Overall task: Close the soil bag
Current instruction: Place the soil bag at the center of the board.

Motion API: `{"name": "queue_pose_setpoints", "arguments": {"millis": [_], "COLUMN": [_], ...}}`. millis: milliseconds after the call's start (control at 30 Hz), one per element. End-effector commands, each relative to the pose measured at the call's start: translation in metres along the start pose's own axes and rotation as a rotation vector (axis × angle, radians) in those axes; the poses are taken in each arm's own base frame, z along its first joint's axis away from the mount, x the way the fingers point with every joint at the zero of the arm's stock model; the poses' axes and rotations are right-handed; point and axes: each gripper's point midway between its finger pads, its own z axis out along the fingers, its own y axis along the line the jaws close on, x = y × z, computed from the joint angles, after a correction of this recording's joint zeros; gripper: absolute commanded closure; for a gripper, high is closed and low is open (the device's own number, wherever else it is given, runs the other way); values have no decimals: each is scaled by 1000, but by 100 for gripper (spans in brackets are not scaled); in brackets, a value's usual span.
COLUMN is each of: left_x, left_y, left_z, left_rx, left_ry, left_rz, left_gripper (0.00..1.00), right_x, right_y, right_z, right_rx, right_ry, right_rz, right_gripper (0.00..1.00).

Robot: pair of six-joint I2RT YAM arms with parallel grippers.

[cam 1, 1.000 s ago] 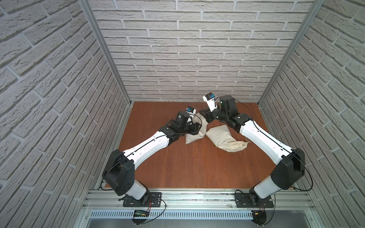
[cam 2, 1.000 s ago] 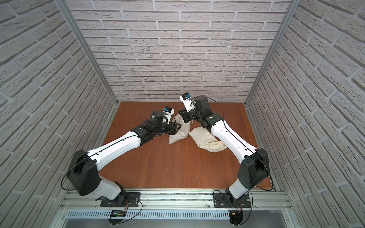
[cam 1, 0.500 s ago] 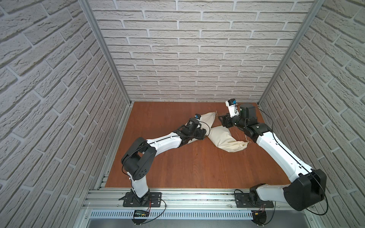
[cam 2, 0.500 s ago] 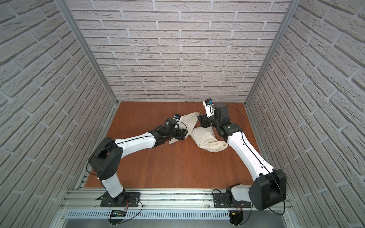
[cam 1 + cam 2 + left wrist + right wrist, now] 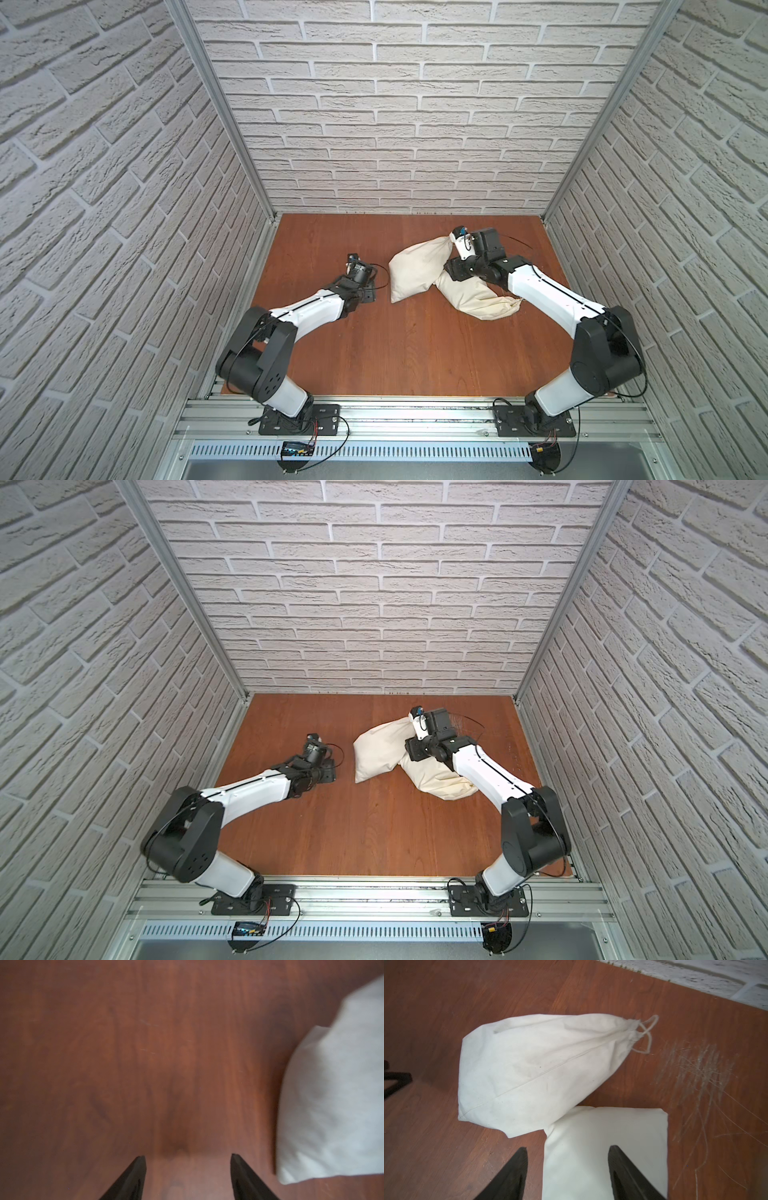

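Observation:
The soil bag is a cream cloth sack lying on its side on the wooden floor. Its neck is gathered tight, and a drawstring loop lies loose beside it. My right gripper is open, hovering over a corner of a second cream sack, and holds nothing. My left gripper is open over bare wood to the left of the soil bag, apart from it.
The second sack's end points towards the right wall. The two sacks touch at their near corners. Scratch marks cover the wood near the back wall. Brick walls close the floor on three sides.
Both grippers left the soil bag. The right one opened and drew back over the second sack. The left arm pulled away to the left, and the bag now lies free.

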Motion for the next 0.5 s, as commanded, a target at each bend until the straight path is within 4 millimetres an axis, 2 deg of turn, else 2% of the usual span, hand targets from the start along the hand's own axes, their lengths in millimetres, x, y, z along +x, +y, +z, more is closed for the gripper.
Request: {"name": "queue_pose_setpoints", "arguments": {"millis": [0,100,167,233,300,400,467], "left_x": [-13,-27,-28,-25,-21,-16,-10], "left_y": [-1,-45,-83,-114,-136,-151,-144], "left_z": [-21,-39,-40,-30,-11,17,35], "left_rx": [28,106,142,148,120,103,40], "left_ry": [-56,-133,-136,-120,-100,-64,-32], "left_rz": [-7,94,174,232,267,265,265], "left_gripper": [31,24,19,13,8,7,6], "right_x": [-21,-20,-22,-23,-23,-20,-16], "right_y": [5,-3,-10,-18,-27,-34,-35], "right_z": [10,15,12,7,0,-5,-4], "right_rx": [9,53,72,91,117,131,133], "right_ry": [-44,-55,-80,-98,-113,-117,-104], "right_rz": [-33,-4,23,54,82,96,87], "right_gripper": [35,34,33,32,28,24,23]}}
